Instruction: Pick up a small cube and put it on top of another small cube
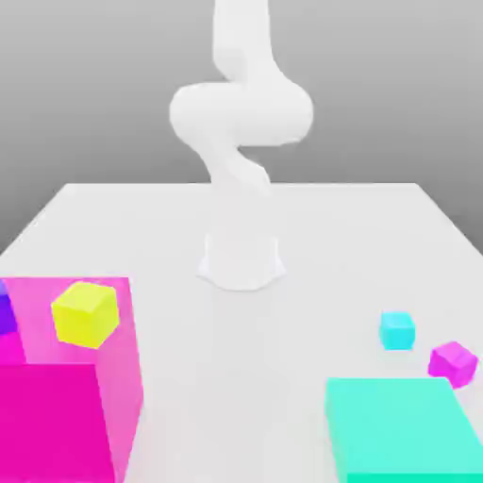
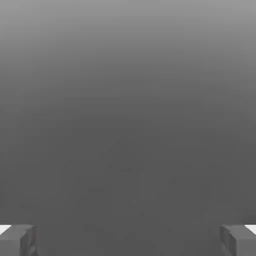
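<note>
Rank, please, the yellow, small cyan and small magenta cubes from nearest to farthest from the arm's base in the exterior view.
1. small cyan cube, exterior view's right, and yellow cube, atop the pink block at its left: too close to call.
2. small magenta cube, farther right.

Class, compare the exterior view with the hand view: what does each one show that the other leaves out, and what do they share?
Exterior view: the white arm rising from its base on the white table; the small magenta cube beside the small cyan cube, apart; a yellow cube on the huge pink block; a large teal block.

Hand view: the gripper, its two fingertips wide apart with nothing between them.

Shared: a plain grey backdrop.
</note>
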